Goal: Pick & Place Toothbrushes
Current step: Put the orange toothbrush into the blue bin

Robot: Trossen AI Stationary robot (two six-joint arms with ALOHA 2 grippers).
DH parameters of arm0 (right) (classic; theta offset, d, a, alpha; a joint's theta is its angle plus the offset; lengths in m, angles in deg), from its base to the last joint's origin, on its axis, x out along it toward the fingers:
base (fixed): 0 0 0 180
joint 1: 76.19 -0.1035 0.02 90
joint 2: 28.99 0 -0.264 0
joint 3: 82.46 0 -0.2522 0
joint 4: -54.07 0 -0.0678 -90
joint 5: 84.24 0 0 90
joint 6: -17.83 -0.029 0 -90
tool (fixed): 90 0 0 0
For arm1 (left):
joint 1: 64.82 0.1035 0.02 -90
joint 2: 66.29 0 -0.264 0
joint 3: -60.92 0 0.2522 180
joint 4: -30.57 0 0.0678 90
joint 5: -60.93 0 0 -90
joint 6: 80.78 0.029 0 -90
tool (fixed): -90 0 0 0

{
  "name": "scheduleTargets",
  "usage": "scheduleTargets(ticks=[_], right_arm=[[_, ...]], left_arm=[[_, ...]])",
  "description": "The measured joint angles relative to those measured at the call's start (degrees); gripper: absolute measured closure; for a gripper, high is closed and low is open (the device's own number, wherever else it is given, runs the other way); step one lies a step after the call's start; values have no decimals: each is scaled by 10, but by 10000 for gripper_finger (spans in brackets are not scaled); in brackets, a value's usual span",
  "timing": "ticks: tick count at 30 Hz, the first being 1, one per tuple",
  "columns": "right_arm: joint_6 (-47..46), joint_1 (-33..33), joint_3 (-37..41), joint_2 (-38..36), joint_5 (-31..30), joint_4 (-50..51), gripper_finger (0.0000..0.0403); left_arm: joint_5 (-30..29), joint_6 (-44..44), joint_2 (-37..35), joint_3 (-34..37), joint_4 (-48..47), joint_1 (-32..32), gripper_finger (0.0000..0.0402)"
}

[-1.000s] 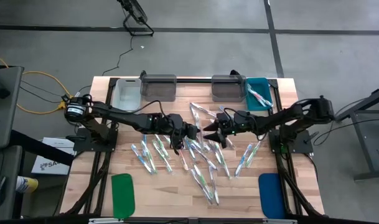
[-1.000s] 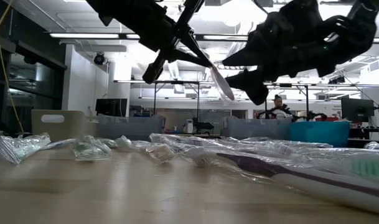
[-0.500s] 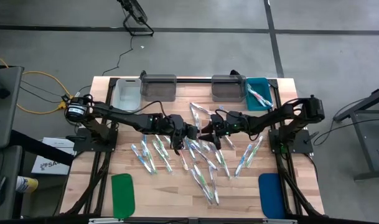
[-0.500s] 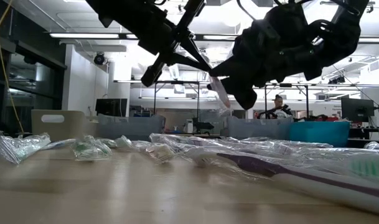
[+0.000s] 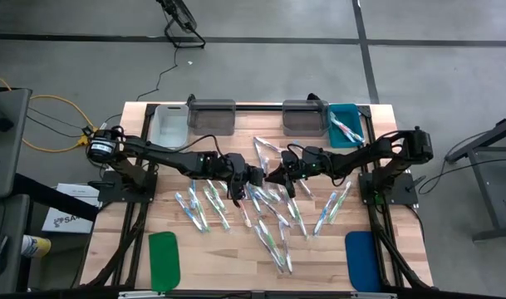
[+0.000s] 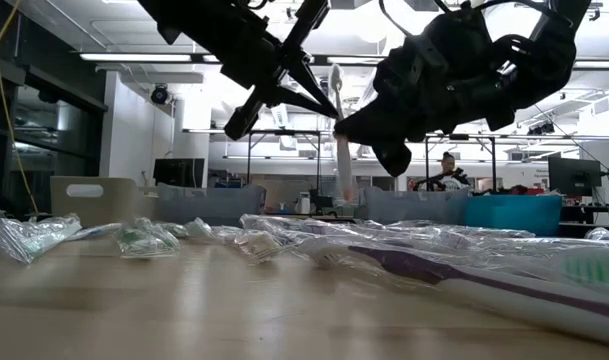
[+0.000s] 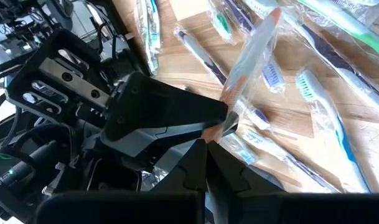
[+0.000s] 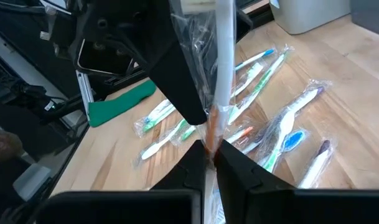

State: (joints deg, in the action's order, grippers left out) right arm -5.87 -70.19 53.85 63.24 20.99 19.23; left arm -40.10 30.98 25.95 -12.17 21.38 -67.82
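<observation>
One toothbrush (image 6: 339,140) in clear wrap, white with an orange handle, stands nearly upright in the air over the table's middle. My left gripper (image 5: 259,176) and my right gripper (image 5: 274,175) meet tip to tip there, both shut on it. In the right wrist view it runs up from my right fingers (image 8: 221,56). Several more wrapped toothbrushes (image 5: 269,218) lie flat on the wooden table (image 5: 228,266) below and in front of the grippers. My left gripper pinches the orange handle end (image 7: 218,129) of the toothbrush between its two fingers, coming from the table's left and slanting down. The brush is lifted clear of the table. My right gripper's finger (image 7: 170,118) partly covers the spot. My right gripper pinches the same orange stretch of the handle (image 8: 212,134) between its two fingers, coming nearly level from the table's right. Its fingers lie across the brush. The brush stands upright out of the hold, clear of the table, its white shaft (image 8: 223,37) above the fingers.
Along the far edge stand a clear bin (image 5: 168,124), two grey bins (image 5: 211,116) (image 5: 305,116) and a teal bin (image 5: 346,124) with toothbrushes in it. A green pad (image 5: 164,257) and a blue pad (image 5: 362,259) lie near the front edge.
My right gripper has gone toward the table's left to my left gripper and shut on the toothbrush held there. The toothbrush, slanting down from my left gripper before, now stands nearly upright between the two grippers.
</observation>
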Motion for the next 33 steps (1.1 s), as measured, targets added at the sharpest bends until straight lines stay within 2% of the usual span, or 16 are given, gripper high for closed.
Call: scheduleTargets(ticks=[4,9,13,18,21,25,28,33], right_arm=[[-3,1,0,-1,1,4,386],[-7,2,0,-2,-2,22,391],[-18,17,0,-27,-6,77,392],[-16,41,1,-106,-63,210,392],[-17,67,-1,-180,-103,312,392],[-15,110,-34,-277,-179,511,392],[-8,144,-75,-319,-238,647,392],[-2,200,-139,-335,-299,803,393]], left_arm=[[-6,-26,0,0,0,0,401],[-72,-28,-1,0,-4,-1,385],[-116,-43,-3,0,-7,0,360],[-179,-115,-3,0,-32,0,346],[-184,-186,-3,0,-37,0,346],[-184,-268,-3,0,-57,0,346],[-170,-327,-10,0,-88,8,346],[-92,-419,-35,1,-135,39,346]])
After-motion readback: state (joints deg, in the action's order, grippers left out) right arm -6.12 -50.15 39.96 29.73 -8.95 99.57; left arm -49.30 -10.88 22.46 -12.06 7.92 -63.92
